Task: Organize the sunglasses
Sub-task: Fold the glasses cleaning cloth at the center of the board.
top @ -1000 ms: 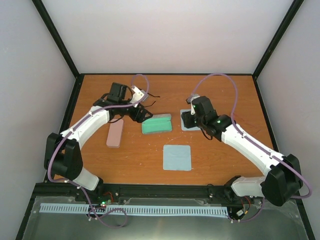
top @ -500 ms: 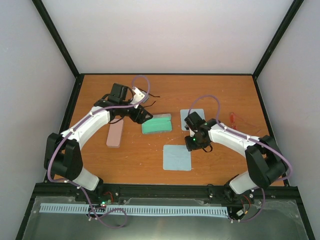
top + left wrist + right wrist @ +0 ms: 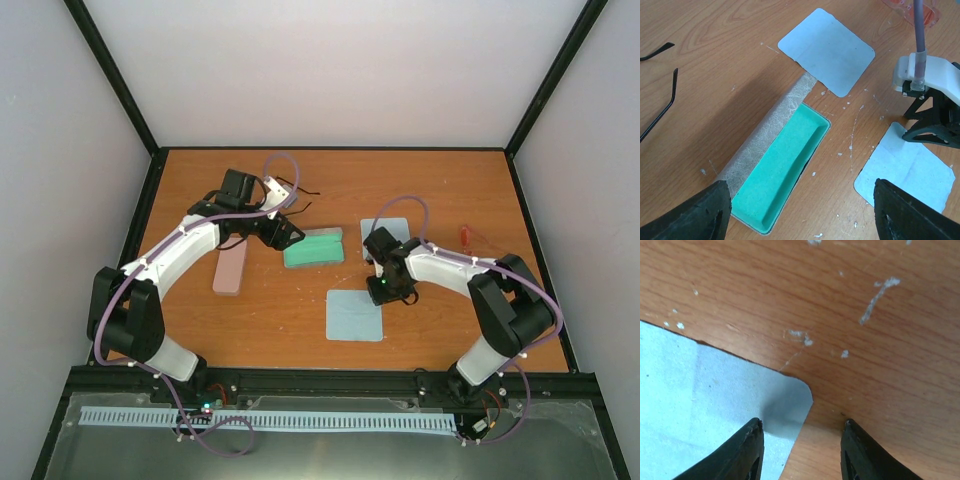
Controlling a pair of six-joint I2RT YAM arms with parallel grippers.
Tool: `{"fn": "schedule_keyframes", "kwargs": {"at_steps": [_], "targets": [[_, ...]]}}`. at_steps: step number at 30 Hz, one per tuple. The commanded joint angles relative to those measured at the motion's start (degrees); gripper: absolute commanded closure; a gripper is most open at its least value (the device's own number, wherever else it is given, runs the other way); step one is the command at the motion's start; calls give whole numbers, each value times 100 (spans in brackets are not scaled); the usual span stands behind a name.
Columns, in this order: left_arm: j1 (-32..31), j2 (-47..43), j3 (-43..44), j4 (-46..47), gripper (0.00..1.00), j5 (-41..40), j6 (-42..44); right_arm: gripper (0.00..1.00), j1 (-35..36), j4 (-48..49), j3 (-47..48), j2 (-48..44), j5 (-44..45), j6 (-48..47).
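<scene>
The sunglasses (image 3: 305, 192) show as thin black lines on the table behind my left wrist; their slim arms (image 3: 662, 107) lie at the left edge of the left wrist view. My left gripper (image 3: 285, 232) (image 3: 800, 220) is open, hovering above the near end of an open case (image 3: 313, 247) (image 3: 780, 175) with a green lining and a grey lid. My right gripper (image 3: 385, 294) (image 3: 802, 450) is low over the table, its jaws apart, astride the far right corner of the near light-blue cloth (image 3: 355, 315) (image 3: 705, 410).
A second light-blue cloth (image 3: 396, 228) (image 3: 827, 50) lies behind the right wrist. A shut pink case (image 3: 230, 267) lies left of the open one. Orange-red glasses (image 3: 467, 237) (image 3: 912, 12) rest at the right. My right arm (image 3: 935, 110) stands close to the open case.
My right arm has swung back from the far cloth to the near cloth's corner, uncovering the orange-red glasses, and its jaws have narrowed. The left arm has held still.
</scene>
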Motion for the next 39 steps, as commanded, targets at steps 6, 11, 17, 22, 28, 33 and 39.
{"fn": "schedule_keyframes", "kwargs": {"at_steps": [6,11,17,22,28,33,39], "targets": [[-45,-109,52,55,22,141,-146,59,-3,257,257,294,-109,58],[-45,-110,-7,103,22,102,-125,68,80,140,270,501,-77,28],[-44,-112,-101,132,22,40,-116,74,134,15,221,606,-103,-2],[-45,-92,-158,168,22,-39,-128,82,147,-60,182,641,-184,-36],[-126,-43,-170,182,22,-147,-117,97,155,-62,106,667,-296,0],[-309,32,-110,134,26,-250,-60,97,147,-25,53,530,-161,121],[-1055,360,-93,-12,43,-797,170,97,-98,196,-123,113,173,542]]}}
